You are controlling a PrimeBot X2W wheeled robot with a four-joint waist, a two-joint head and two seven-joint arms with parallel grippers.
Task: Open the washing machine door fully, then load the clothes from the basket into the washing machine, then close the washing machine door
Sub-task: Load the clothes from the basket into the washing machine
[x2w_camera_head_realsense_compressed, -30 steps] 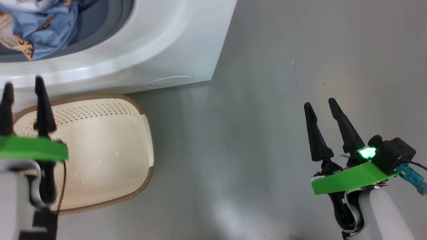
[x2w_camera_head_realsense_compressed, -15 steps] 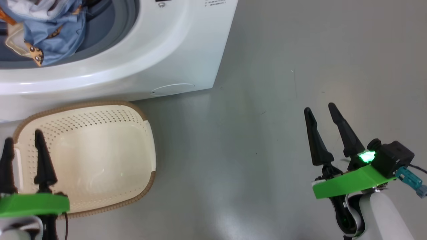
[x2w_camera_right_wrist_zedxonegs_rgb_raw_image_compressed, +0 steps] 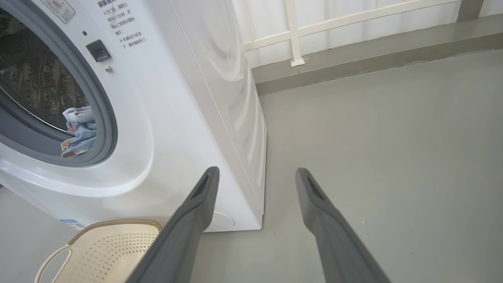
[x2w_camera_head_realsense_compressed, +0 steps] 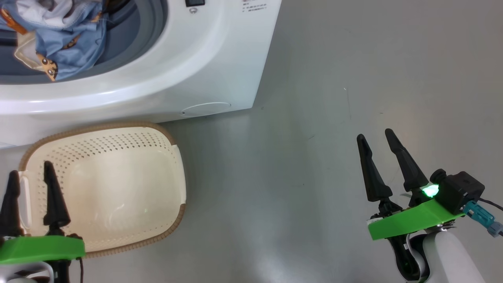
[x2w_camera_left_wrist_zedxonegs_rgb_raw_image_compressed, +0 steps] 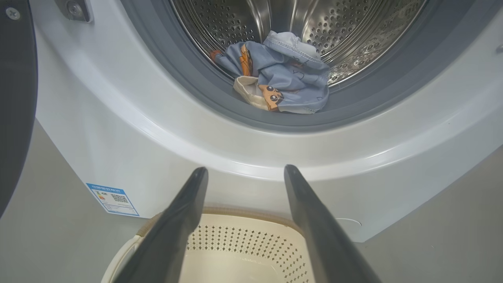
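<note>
Overall: laundry scene, washing machine with its opening uncovered, both arms low.
Washing machine: white front-loader standing on grey floor; steel drum and grey seal show in left wrist view.
Door: dark rim at left edge of left wrist view, swung clear of the opening.
Clothes: light blue pile with orange patches and a cream bit, lying at drum's front lip against the seal.
Basket: cream, brown rim, on the floor just beside the machine's front; bare cream bottom shows.
Sticker: small blue label low on machine front, near the basket.
Left gripper: above basket's left side, fingers spread, nothing between them.
Right gripper: over bare floor, well apart from the machine, fingers spread, nothing held.
</note>
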